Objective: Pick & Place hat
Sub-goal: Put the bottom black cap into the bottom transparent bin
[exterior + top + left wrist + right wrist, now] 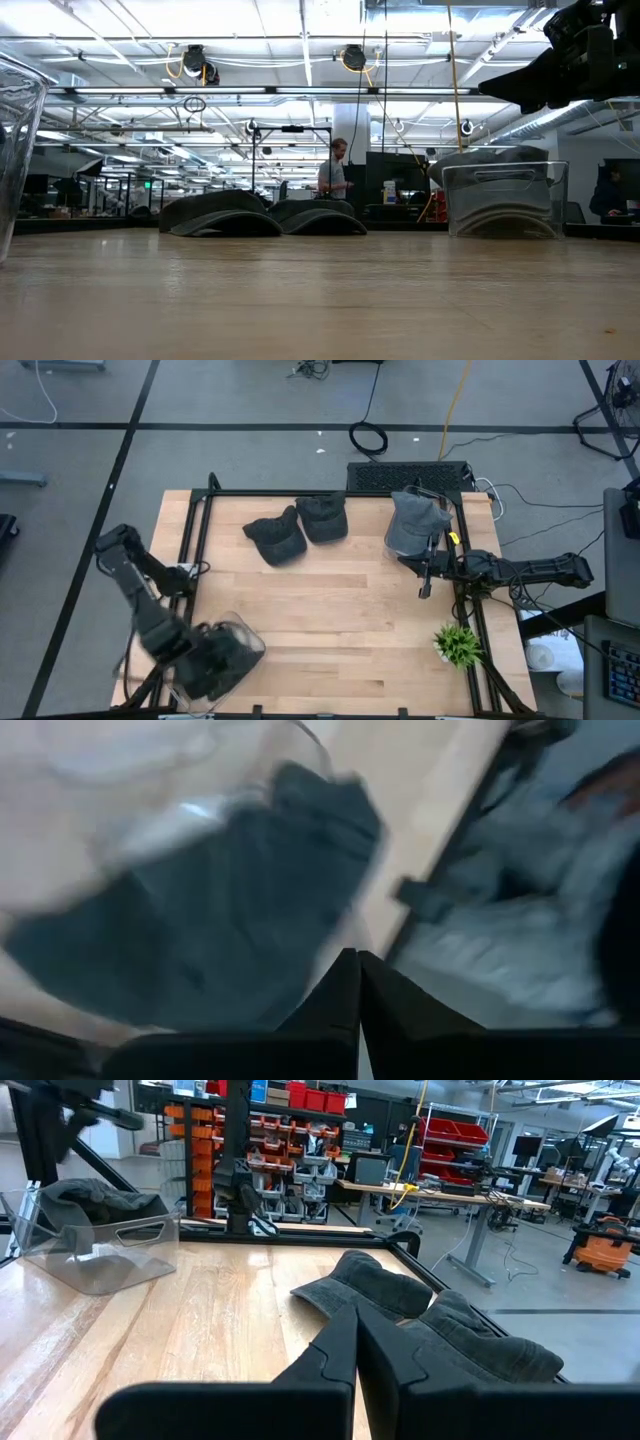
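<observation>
Both jaws are together and empty; your right gripper (424,592) sits nearer the two hats (298,528) than the left gripper (205,660).

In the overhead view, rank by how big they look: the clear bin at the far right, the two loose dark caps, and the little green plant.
1. Clear bin, grey hat inside.
2. Two dark caps, alike, unranked.
3. Green plant, smallest.

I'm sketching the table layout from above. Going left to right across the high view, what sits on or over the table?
Left gripper over a clear bin holding a dark hat → dark hat → second dark hat → clear bin with a grey hat → right gripper → green plant.
</observation>
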